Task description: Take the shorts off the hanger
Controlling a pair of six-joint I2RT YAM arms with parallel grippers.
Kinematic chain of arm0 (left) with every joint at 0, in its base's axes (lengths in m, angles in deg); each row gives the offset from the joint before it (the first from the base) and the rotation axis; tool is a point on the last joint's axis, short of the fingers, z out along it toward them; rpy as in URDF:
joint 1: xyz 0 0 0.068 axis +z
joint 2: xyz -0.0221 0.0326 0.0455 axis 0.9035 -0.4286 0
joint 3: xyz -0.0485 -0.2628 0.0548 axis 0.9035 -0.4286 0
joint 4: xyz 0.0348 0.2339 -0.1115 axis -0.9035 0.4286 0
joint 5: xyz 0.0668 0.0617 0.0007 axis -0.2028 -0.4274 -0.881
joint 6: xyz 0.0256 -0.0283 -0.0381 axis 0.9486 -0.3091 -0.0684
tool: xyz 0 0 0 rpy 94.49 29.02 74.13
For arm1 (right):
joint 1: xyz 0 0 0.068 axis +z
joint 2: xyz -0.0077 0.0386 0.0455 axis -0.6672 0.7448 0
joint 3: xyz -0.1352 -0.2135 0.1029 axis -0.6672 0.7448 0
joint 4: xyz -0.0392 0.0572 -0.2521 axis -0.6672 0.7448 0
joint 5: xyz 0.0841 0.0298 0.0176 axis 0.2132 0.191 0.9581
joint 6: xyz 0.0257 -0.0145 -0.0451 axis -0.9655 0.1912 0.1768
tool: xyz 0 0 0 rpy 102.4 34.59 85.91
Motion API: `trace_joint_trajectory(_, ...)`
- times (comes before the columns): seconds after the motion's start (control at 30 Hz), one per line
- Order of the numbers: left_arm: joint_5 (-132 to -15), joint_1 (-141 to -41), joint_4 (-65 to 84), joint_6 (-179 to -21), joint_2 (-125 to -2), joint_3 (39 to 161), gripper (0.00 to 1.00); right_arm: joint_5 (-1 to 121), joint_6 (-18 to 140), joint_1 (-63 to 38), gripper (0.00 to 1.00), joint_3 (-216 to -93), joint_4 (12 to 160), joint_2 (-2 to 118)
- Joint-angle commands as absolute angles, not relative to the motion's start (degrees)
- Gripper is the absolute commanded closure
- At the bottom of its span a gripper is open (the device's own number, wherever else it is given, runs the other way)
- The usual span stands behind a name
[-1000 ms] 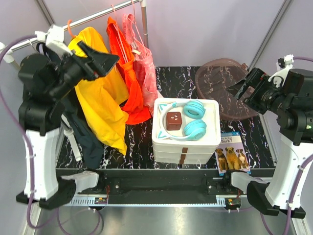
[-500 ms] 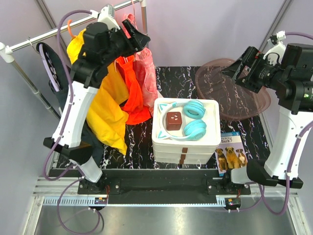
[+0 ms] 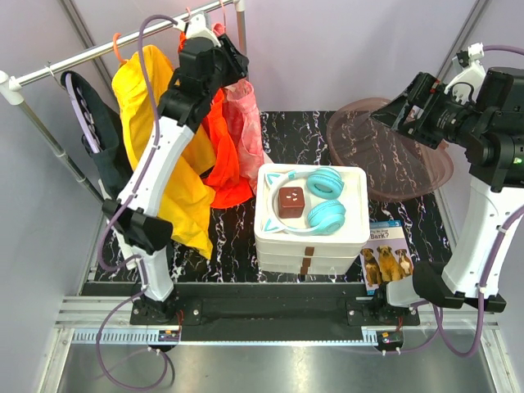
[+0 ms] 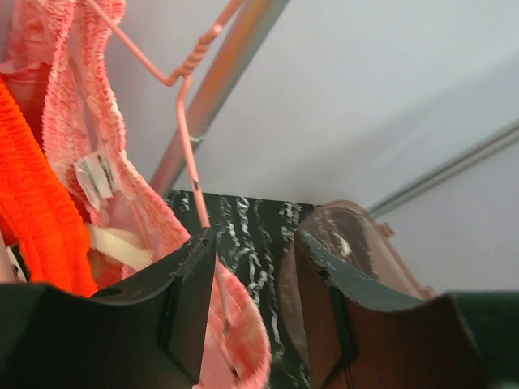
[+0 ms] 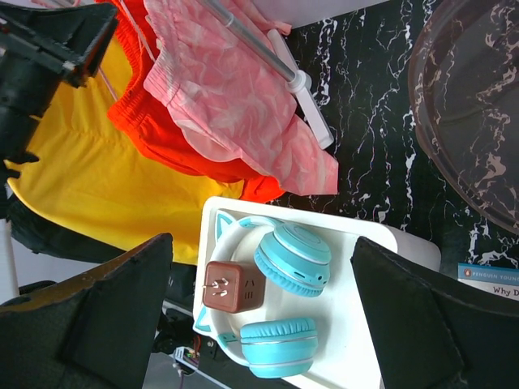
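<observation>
The pink shorts (image 3: pixel 243 115) hang from a pink wire hanger (image 4: pixel 190 138) at the right end of the clothes rail (image 3: pixel 98 53). My left gripper (image 3: pixel 235 64) is raised to the top of the shorts. In the left wrist view its jaws (image 4: pixel 253 243) stand partly apart. The hanger's wire and a fold of pink shorts (image 4: pixel 243 332) lie between them, close against the left finger (image 4: pixel 190 300), with a gap to the right finger. My right gripper (image 3: pixel 391 110) hovers wide open and empty, high over the right side of the table; its wrist view looks down on the shorts (image 5: pixel 235 105).
An orange garment (image 3: pixel 217 139), a yellow one (image 3: pixel 164 155) and a dark one (image 3: pixel 94 123) hang left of the shorts. A white stacked box (image 3: pixel 311 233) carries teal headphones (image 3: pixel 323 201) and a brown cube (image 3: pixel 291 201). A brown translucent bowl (image 3: pixel 385 155) and a dog book (image 3: pixel 389 258) lie right.
My left arm swung from the far left across to the pink shorts at the rail's right end, and its jaws narrowed around the hanger wire. The right arm lifted and turned a little.
</observation>
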State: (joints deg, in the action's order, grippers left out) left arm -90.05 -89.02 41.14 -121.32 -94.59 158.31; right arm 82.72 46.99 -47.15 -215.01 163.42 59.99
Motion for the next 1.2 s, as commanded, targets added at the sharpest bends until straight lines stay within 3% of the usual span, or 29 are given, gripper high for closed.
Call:
trace_joint_trajectory(0.0,-95.74,-89.05,34.78,-117.55,-97.09,162.31,0.54,81.93,48.41,-47.22,0.00,-217.12,173.33,59.93)
trace_joint_trajectory(0.4,-99.71,-89.05,30.57,-117.54,-99.55,160.20,0.52,80.88,49.28,-47.22,0.00,-219.23,173.60,61.34)
trace_joint_trajectory(0.7,-99.53,-89.05,29.33,-117.46,-102.45,162.21,0.61,80.79,49.46,-47.22,0.00,-220.20,173.77,62.04)
trace_joint_trajectory(0.8,-99.35,-89.05,29.16,-116.49,-102.63,162.92,0.74,80.70,49.55,-47.22,0.00,-220.20,173.77,61.87)
trace_joint_trajectory(0.87,-99.18,-89.05,29.07,-116.32,-102.55,162.84,0.89,80.53,49.46,-47.13,0.00,-220.29,173.86,61.78)
trace_joint_trajectory(0.97,-98.65,-89.05,29.07,-115.96,-101.93,162.84,1.00,80.53,49.55,-47.13,0.00,-220.29,173.95,61.78)
trace_joint_trajectory(1.17,-96.37,-89.14,29.07,-115.35,-98.95,162.57,1.00,80.79,49.46,-47.13,0.00,-220.99,173.86,62.31)
